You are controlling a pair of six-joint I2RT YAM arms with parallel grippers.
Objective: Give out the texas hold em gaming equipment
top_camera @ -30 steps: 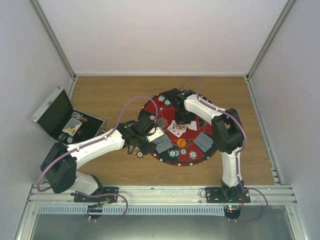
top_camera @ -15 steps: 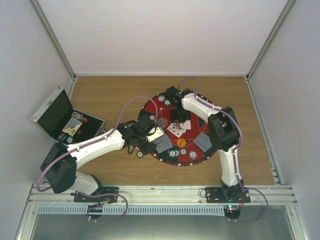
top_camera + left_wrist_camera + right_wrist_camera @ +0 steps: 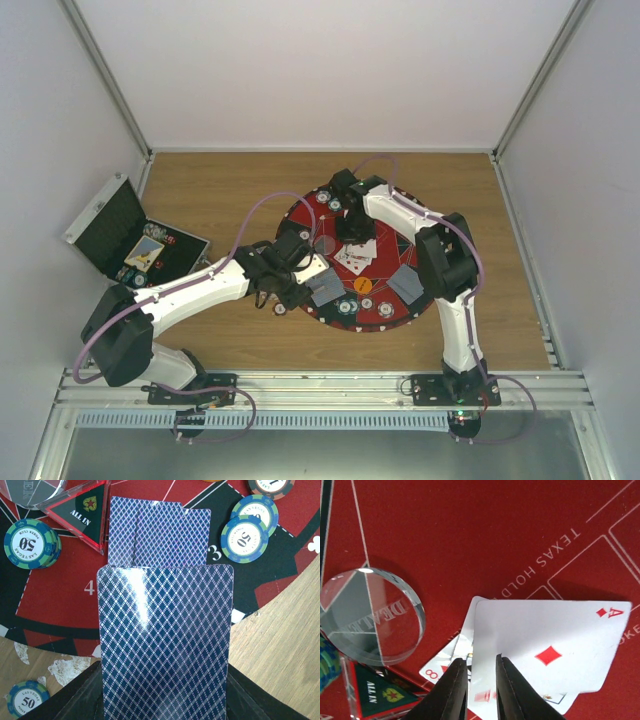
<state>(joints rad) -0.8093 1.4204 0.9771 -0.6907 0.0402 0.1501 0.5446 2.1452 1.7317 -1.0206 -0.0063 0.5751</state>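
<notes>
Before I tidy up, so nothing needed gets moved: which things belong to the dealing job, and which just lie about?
Job: ace of diamonds, blue-backed cards, poker chips, orange disc, round red mat.
Lying about: open black case, wooden table.

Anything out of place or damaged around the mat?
One teal 50 chip sits on the bare wood table just off the round mat; the other chips near it lie on the mat. Beside it, white flaked patches mar the wood.
</notes>
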